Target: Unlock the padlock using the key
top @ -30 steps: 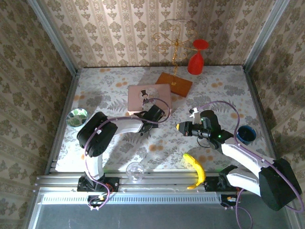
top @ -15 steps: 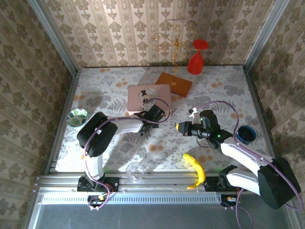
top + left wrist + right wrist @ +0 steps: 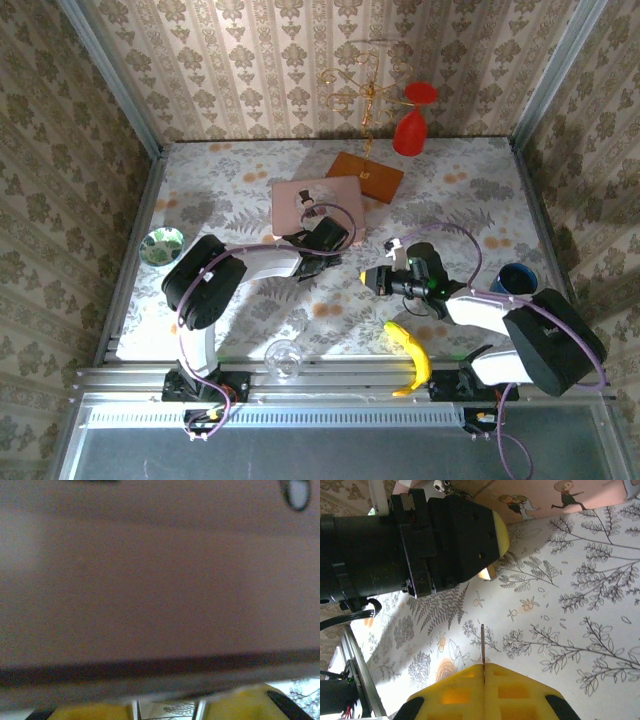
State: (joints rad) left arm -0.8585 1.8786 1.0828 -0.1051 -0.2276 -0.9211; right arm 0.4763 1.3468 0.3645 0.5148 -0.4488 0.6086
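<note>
My right gripper [image 3: 375, 278] [image 3: 483, 666] is shut on the key [image 3: 482, 645], whose thin blade sticks out from between the yellow fingers over the tablecloth. It points at my left gripper [image 3: 325, 237] [image 3: 492, 540], a short gap away. The left gripper sits at the near edge of the pink picture box [image 3: 300, 195] [image 3: 160, 580]. In the left wrist view its yellow fingers [image 3: 95, 711] stand a narrow gap apart, and the box hides their tips. A small pale-gold bit [image 3: 485, 573] shows under that gripper's tip; I cannot tell if it is the padlock.
A banana [image 3: 410, 355] lies near the right arm's base and a blue cup [image 3: 516, 281] stands at the right. A red goblet [image 3: 412, 125] and a gold stand on a wooden base [image 3: 365, 175] are at the back. Green bowl [image 3: 160, 246] left, clear glass [image 3: 283, 357] front.
My right gripper has moved left with the key, closer to the left gripper. The pink box has shifted slightly to the right.
</note>
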